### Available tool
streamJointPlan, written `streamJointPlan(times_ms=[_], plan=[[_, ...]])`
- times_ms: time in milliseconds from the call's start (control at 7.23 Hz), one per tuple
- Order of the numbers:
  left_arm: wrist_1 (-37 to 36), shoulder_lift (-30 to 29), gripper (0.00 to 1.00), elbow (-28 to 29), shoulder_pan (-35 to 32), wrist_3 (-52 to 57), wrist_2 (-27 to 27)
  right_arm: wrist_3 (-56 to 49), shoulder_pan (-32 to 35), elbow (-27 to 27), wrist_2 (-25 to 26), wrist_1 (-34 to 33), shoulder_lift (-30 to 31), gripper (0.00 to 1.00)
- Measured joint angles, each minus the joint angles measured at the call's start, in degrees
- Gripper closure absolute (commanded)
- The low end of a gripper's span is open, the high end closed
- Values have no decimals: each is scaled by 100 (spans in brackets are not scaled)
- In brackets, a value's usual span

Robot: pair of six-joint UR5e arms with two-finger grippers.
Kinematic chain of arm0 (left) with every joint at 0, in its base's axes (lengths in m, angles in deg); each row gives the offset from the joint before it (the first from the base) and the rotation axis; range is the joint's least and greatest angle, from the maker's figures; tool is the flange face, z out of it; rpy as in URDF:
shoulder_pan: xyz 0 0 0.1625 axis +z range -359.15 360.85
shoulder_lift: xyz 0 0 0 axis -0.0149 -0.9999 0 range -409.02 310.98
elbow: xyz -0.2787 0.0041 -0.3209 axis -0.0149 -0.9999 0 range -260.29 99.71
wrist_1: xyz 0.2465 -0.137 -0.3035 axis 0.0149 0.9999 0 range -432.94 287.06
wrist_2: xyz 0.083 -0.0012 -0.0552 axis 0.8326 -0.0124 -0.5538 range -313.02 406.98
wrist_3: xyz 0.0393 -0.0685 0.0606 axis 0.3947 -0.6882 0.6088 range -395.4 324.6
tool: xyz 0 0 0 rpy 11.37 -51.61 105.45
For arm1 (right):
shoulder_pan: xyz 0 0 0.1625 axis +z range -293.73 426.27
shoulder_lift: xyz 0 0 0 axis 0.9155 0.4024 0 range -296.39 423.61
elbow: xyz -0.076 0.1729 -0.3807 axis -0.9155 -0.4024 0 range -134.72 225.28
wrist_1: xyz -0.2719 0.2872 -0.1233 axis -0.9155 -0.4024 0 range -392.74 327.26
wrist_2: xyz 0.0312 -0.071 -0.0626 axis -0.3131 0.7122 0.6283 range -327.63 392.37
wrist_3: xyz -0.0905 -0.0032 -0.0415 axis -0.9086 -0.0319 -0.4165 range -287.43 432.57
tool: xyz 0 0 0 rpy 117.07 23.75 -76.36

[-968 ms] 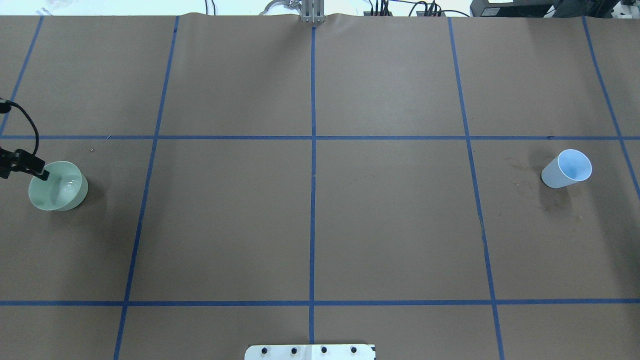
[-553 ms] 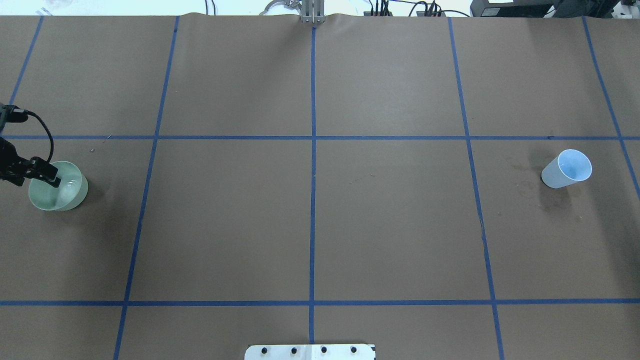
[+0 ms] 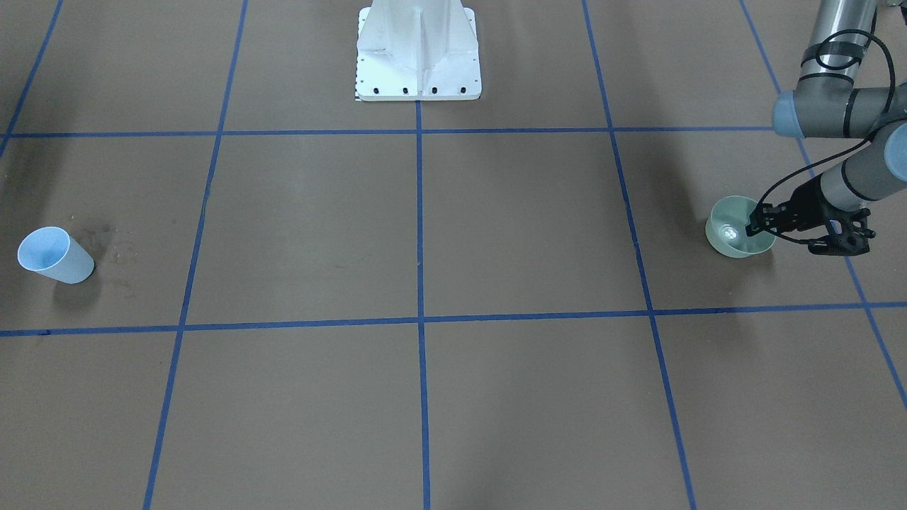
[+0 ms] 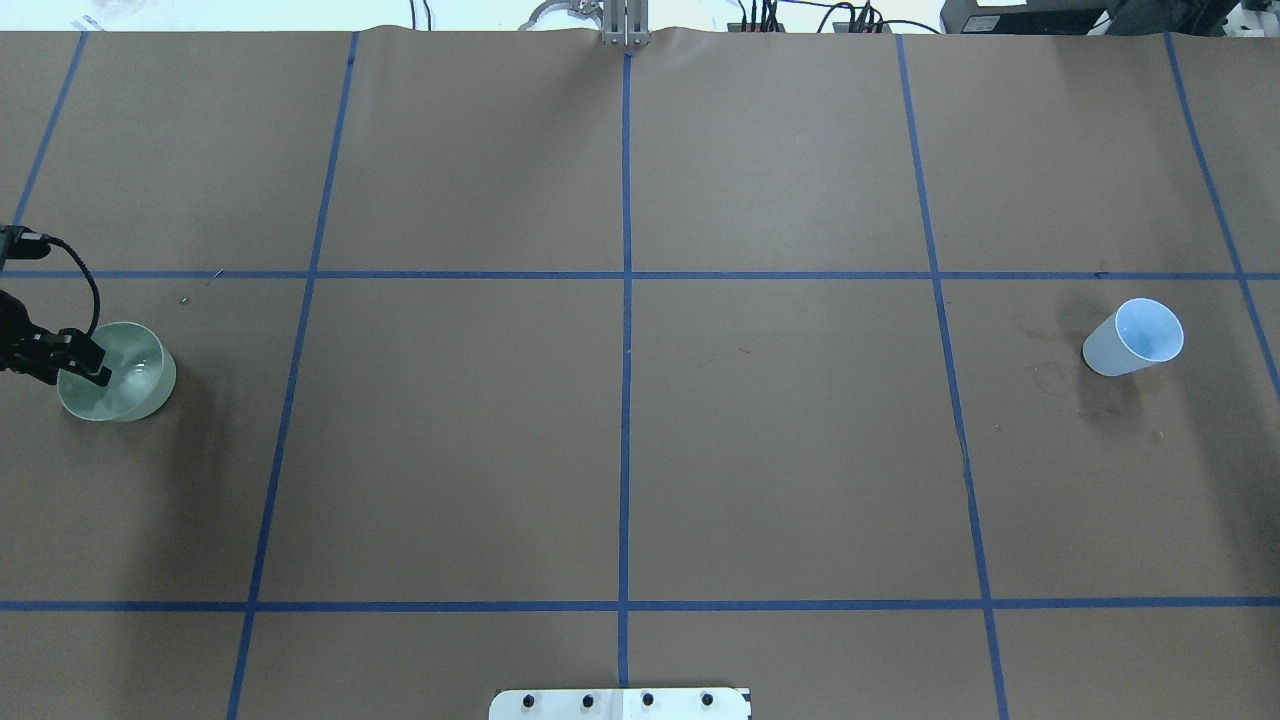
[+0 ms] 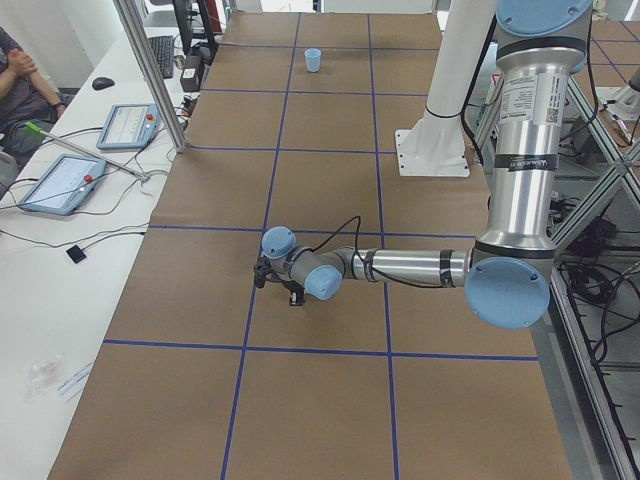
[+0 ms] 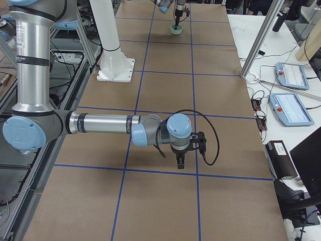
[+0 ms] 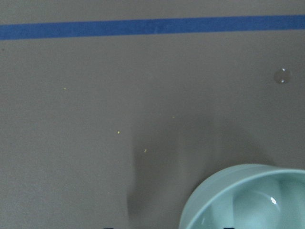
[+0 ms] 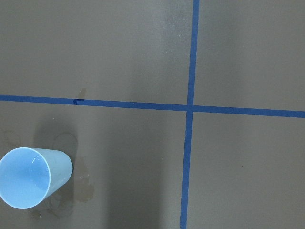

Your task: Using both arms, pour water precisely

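Pinching the rim of the green bowl (image 3: 737, 249) could slop out the water (image 3: 728, 230) lying inside it.
My left gripper (image 4: 98, 365) hangs at that bowl's rim, jaws seemingly apart; I judge a skewed close or tilted lift would spill. The right gripper (image 6: 180, 161) is far from the bowl, and I cannot tell how its jaws stand.

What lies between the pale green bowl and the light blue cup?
Only brown paper, blue tape lines and faint stains beside the light blue cup; overhead view shows it.
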Motion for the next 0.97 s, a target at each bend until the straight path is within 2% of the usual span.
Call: streamJointPlan(times_ms=[277, 553, 830, 968], plan=[[-47, -121, 100, -79, -8, -16, -221, 6, -25, 0, 0, 0, -1, 1], [-415, -411, 100, -433, -13, -191, -244, 8, -37, 6, -2, 0, -1, 1], [-658, -862, 100, -861, 240, -1084, -240, 10, -53, 14, -2, 5, -1, 1], [-687, -1207, 100, -991, 595, -1742, -195, 16, -63, 22, -1, 7, -1, 1]])
